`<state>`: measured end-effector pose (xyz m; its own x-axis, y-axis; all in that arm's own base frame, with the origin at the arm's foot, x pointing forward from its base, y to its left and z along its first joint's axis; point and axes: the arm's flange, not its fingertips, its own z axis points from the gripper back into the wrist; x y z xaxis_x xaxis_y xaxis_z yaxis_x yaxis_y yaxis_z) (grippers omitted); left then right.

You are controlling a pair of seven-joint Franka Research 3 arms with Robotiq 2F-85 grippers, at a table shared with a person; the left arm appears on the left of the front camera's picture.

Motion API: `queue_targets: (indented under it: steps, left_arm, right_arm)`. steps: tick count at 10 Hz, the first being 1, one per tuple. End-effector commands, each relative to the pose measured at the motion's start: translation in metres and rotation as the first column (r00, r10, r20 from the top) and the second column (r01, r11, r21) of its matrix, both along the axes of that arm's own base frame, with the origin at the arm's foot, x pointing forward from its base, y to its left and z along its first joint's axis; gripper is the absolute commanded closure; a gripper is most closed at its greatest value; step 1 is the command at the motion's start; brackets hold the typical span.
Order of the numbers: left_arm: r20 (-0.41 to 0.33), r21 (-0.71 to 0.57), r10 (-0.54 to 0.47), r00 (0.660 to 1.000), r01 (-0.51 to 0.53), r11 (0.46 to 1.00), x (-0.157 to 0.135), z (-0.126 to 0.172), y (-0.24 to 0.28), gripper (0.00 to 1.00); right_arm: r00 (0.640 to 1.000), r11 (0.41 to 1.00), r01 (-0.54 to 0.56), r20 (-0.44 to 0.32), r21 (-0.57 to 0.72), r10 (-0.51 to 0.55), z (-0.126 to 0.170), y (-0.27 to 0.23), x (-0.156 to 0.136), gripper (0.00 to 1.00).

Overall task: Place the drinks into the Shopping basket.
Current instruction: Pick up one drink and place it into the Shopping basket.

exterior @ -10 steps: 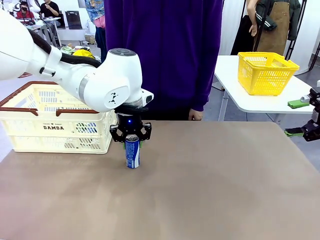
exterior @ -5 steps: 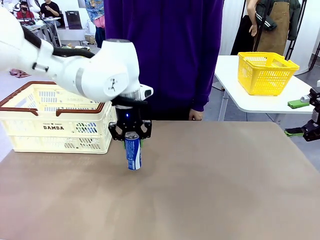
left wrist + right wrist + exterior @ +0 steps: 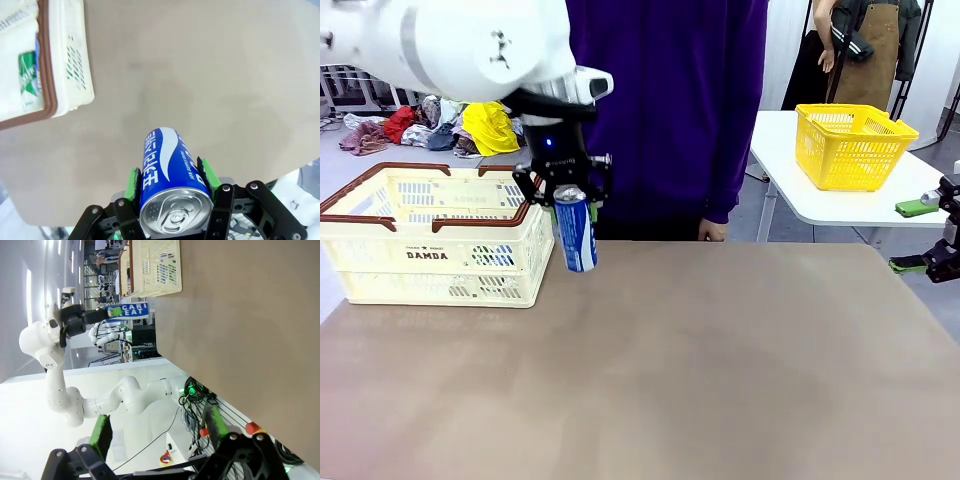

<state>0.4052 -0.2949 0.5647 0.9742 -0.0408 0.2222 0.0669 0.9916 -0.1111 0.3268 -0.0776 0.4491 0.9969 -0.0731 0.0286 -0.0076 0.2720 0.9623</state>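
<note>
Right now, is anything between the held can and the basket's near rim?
No. In the front view the blue can hangs beside the Shopping basket rim; the left wrist view shows bare tabletop there.

Up it goes! The left gripper [image 3: 563, 192] has hoisted the blue can [image 3: 575, 236] off the table [image 3: 720, 380], swinging it left to the Shopping basket [image 3: 430, 240] rim, seemingly tilted a touch now.
</note>
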Motion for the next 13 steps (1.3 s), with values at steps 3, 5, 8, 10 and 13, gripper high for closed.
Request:
queue_targets:
  steps: [3, 5, 8, 10, 13]
  left_arm:
    - [0.036, -0.005, -0.006, 0.999, 0.006, 1.0, -0.004, 0.003, 0.003, 1.0]
    - [0.036, -0.005, -0.006, 0.999, 0.006, 1.0, -0.004, 0.003, 0.003, 1.0]
    - [0.038, 0.001, -0.006, 0.999, 0.006, 1.0, -0.006, -0.004, 0.003, 1.0]
    - [0.095, 0.01, 0.03, 0.995, -0.032, 0.999, 0.011, 0.036, 0.034, 1.0]
    - [0.132, -0.011, 0.096, 0.987, -0.095, 0.995, 0.059, 0.11, 0.134, 1.0]
  right_arm:
    - [1.0, 1.0, 0.004, -0.009, 0.012, -0.004, 0.003, 0.001, 0.0, 0.0]
    - [1.0, 1.0, 0.004, -0.009, 0.012, -0.004, 0.003, 0.001, 0.0, 0.0]
    - [1.0, 1.0, 0.004, -0.009, 0.012, -0.004, 0.003, 0.001, 0.0, 0.0]
    - [1.0, 1.0, 0.004, -0.009, 0.012, -0.004, 0.003, 0.001, 0.0, 0.0]
    - [1.0, 1.0, 0.004, -0.009, 0.012, -0.004, 0.003, 0.001, 0.0, 0.0]
